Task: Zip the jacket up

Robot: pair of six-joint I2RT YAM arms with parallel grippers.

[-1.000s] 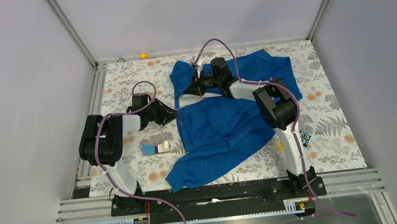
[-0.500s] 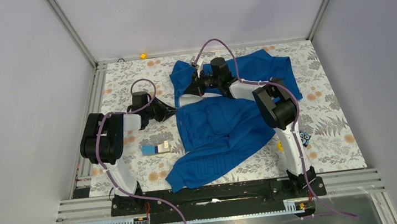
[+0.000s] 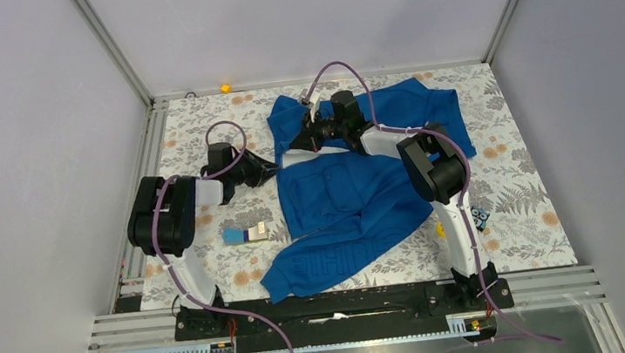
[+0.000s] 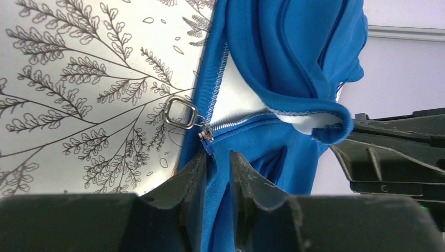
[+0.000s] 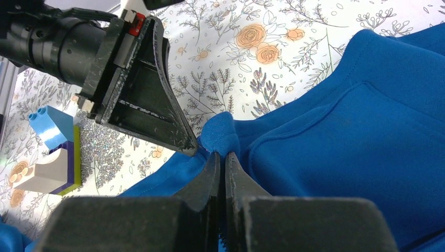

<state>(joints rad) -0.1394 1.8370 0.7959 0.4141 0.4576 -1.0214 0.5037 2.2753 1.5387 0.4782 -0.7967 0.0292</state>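
Across the tabletop (image 3: 199,127) sprawls the soft, limp jacket (image 3: 355,198), the left claw (image 4: 216,168) closing on its edge just beside the ringed zipper pull (image 4: 181,113), likely the firmest hold, while the right claw (image 5: 220,163) pinches a fold.

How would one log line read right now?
left hand: closing on jacket by zipper pull | right hand: grips jacket | zipper: open

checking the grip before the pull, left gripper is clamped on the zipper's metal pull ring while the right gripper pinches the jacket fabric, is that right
Not quite. The left gripper is still closing on the jacket fabric right next to the slider; the pull ring lies free beside it, as the left wrist view shows. The right gripper does pinch jacket fabric.
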